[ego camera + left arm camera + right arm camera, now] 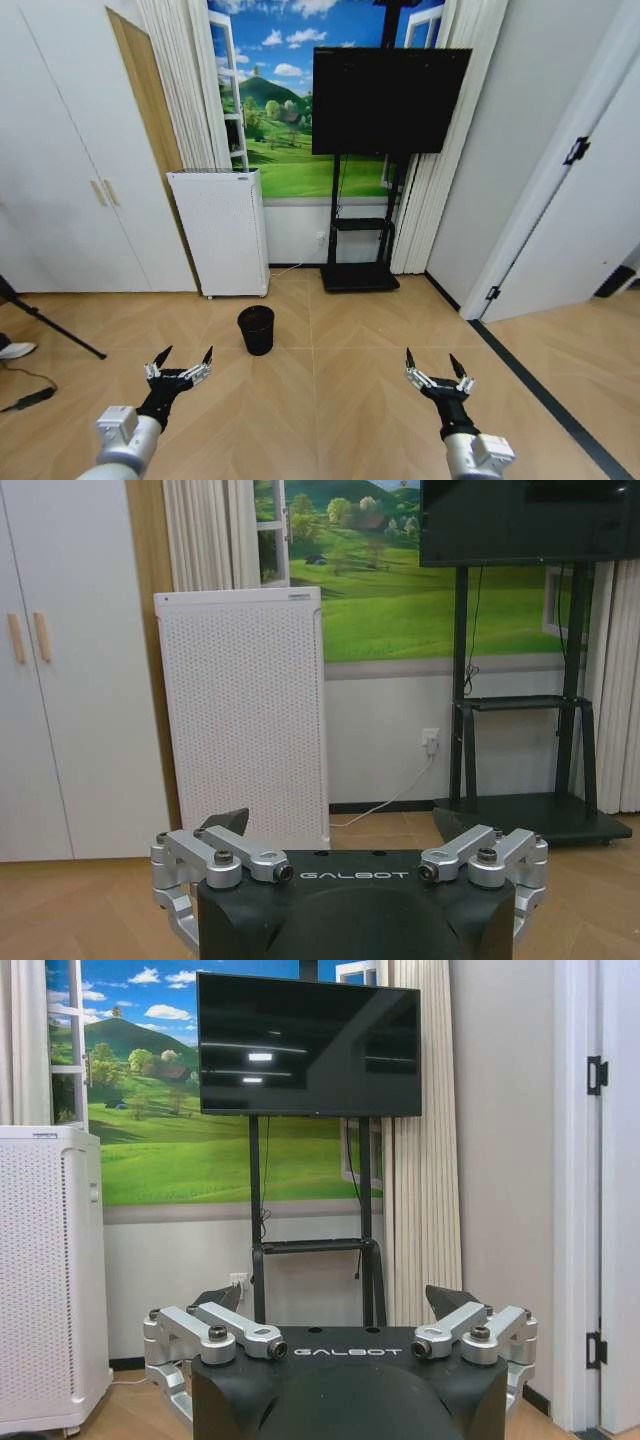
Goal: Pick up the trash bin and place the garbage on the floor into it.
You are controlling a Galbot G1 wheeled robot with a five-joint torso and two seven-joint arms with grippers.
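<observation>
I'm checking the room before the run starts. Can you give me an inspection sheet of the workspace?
Surface: herringbone wood floor, bare near the robot.
Job's things: trash bin upright ahead, between both arms; garbage: nothing seen.
Clutter: tripod leg at far left.
Grippers: left tool and right tool open, empty, held low.
Cables: cord from wall outlet behind the white appliance.
Surroundings: TV on stand, wardrobe, door.

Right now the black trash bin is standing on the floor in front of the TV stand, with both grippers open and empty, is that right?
Not quite. In the head view the trash bin stands in front of the white perforated appliance, not the TV stand. The left gripper and right gripper are open and empty.
</observation>
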